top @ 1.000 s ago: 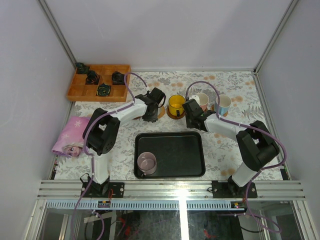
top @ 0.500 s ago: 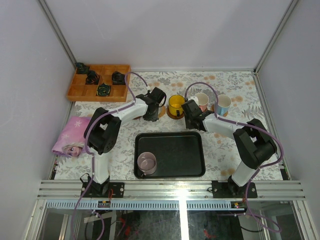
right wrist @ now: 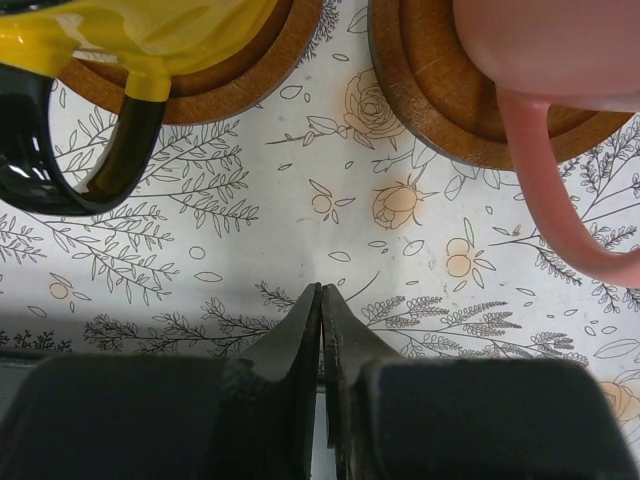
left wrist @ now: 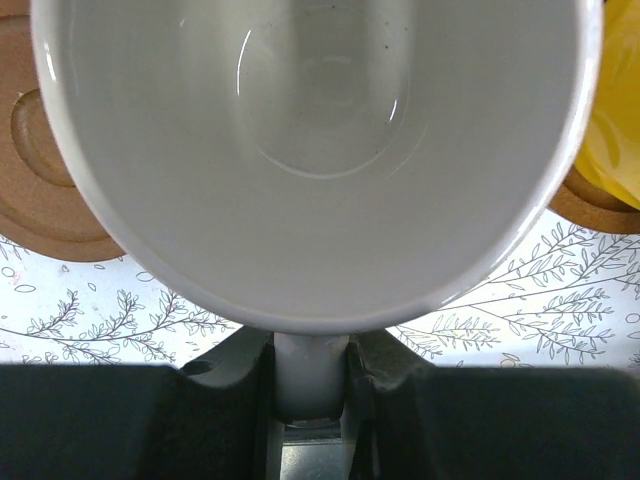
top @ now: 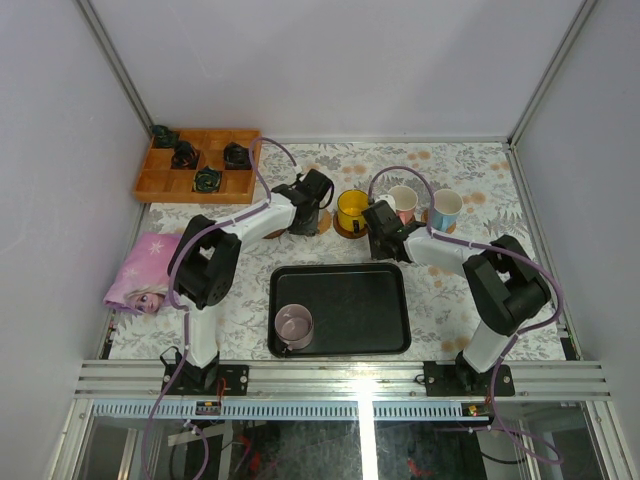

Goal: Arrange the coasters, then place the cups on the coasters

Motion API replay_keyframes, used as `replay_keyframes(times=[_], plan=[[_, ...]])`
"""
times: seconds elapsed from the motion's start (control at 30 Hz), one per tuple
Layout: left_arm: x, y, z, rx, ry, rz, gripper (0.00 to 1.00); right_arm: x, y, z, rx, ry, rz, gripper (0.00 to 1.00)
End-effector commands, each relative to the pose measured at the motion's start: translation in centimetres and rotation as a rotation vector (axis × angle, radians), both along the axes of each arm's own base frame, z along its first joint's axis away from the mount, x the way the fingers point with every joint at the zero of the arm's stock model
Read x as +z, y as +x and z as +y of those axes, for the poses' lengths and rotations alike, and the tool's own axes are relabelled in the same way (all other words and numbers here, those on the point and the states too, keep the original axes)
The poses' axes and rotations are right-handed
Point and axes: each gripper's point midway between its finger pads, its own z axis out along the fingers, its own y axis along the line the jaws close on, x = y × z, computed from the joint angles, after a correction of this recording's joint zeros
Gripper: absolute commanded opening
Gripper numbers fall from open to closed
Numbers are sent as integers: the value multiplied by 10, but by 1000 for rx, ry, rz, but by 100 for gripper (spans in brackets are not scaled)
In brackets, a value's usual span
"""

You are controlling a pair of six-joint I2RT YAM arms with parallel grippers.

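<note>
Left wrist view: left hand (left wrist: pixel 310 372) grips the cream cup (left wrist: pixel 310 150) by its handle, beside the yellow cup (left wrist: pixel 620 120). Near that cup, right hand (right wrist: pixel 321 312) pinched closed; empty.

Robot lab test cell, not a home. Evidence: plain panel walls (top: pixel 330 70) on aluminium frame posts (top: pixel 112 60) box in the table beyond both grippers. Slotted aluminium rail (top: pixel 330 380) sits behind the left gripper (left wrist: pixel 310 360) and right gripper (right wrist: pixel 320 300), with arm bases (top: pixel 200 375) bolted to it. Purple cables (top: pixel 400 168) loop along the arms. Floral tablecloth (top: pixel 480 170) lies under the grippers.
</note>
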Motion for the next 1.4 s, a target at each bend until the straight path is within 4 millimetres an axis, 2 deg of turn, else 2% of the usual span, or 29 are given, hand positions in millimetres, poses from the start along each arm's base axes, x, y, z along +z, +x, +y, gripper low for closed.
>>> replay_keyframes(times=[0.0, 0.4, 0.63, 1.07, 1.37], plan=[[26, 34, -9, 12, -32, -133, 0, 10, 12, 8, 14, 27, -29, 7], [18, 28, -10, 10, -37, -102, 0, 7, 5, 6, 24, 21, -8, 6], [20, 27, -13, -1, -52, -101, 0, 6, 4, 5, 18, 19, -9, 7], [10, 15, -14, -8, -46, -66, 0, 5, 4, 5, 19, 21, -3, 6], [14, 9, -16, -16, -44, -58, 0, 5, 3, 5, 19, 22, -3, 6]])
